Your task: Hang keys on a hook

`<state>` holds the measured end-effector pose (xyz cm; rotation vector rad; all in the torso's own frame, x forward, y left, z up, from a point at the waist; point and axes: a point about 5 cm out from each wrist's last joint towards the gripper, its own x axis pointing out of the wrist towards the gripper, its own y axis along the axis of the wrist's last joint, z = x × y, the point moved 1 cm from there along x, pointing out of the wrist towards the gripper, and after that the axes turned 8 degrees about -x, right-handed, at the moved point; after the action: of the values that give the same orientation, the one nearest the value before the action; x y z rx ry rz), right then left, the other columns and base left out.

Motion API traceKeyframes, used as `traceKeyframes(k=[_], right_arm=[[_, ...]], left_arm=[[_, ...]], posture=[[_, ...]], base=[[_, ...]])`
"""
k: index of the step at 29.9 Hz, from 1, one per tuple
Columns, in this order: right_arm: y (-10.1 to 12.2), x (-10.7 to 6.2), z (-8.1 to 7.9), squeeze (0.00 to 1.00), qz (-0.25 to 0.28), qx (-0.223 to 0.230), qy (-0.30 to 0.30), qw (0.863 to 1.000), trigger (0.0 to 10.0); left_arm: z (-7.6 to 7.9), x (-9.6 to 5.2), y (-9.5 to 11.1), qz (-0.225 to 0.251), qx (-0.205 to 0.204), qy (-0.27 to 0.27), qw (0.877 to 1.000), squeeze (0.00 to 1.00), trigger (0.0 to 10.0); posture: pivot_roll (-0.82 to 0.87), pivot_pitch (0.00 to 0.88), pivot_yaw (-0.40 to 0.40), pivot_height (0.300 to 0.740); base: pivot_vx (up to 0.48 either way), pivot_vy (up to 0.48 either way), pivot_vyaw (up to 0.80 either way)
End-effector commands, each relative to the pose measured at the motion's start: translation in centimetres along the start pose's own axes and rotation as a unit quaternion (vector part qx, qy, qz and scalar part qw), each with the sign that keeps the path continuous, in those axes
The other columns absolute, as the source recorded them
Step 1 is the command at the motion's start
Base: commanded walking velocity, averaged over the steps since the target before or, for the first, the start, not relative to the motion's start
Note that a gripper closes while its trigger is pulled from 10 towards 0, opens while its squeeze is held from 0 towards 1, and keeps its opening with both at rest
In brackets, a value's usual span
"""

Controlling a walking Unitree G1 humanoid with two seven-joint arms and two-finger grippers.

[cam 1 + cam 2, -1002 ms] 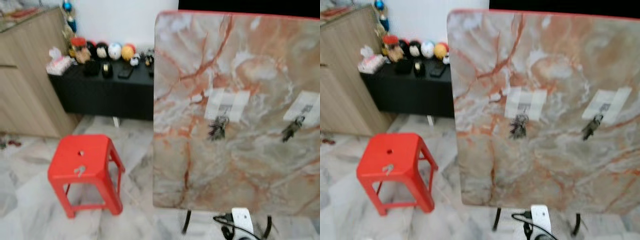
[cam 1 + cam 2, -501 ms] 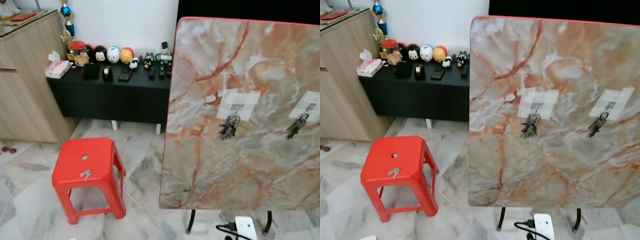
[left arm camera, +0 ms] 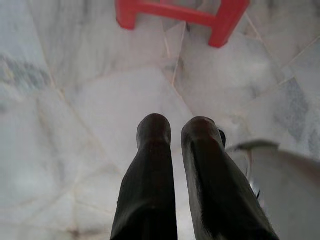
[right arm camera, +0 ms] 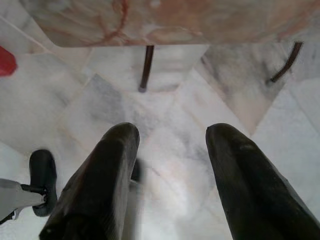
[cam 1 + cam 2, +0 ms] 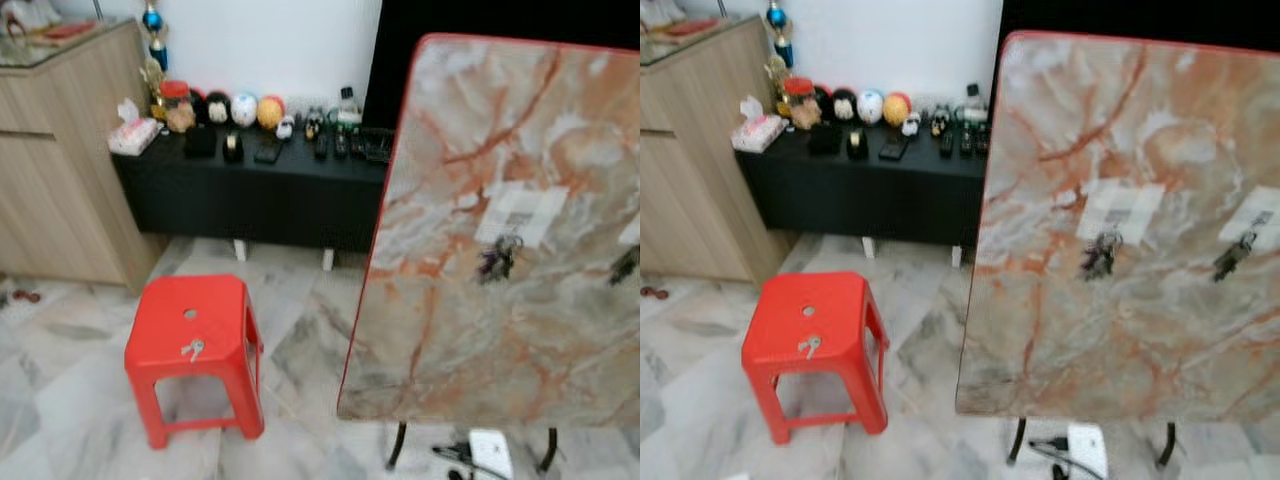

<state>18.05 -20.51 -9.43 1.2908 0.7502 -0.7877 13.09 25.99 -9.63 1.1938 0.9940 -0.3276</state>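
Observation:
A small loose key [image 5: 192,349] lies on top of a red plastic stool [image 5: 222,302] on the marble floor. To its right stands an upright marble-patterned board [image 5: 1070,330]. Two hooks are taped to it, each under a white patch [image 5: 1120,208]. One bunch of keys [image 5: 1100,256] hangs from the nearer hook, another bunch [image 5: 1232,258] from the hook further right. My left gripper [image 3: 175,127] hangs low over the floor, shut and empty, with the stool's legs [image 3: 222,22] beyond it. My right gripper [image 4: 172,137] is open over the floor near the board's thin legs [image 4: 146,67].
A low black cabinet [image 5: 880,195] with toy figures and remotes runs along the back wall. A wooden cupboard [image 5: 685,170] stands at the left. A white power strip [image 5: 1080,445] with a cable lies on the floor under the board.
The whole picture has shifted to the right and blurred a little, so the camera has turned left. The key, the stool and the hung bunches have not moved.

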Motion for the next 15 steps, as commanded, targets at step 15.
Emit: traceKeyframes(k=[15], right_arm=[[0.07,-0.03,0.73,0.00,-0.001,-0.001,-0.007,1.000,10.0]], left_arm=[[0.69,0.06,-0.28,-0.008,-0.004,-0.008,1.000,0.00,10.0]], posture=[[0.20,0.015,-0.055,0.740]], base=[[0.000,0.290,0.00]])
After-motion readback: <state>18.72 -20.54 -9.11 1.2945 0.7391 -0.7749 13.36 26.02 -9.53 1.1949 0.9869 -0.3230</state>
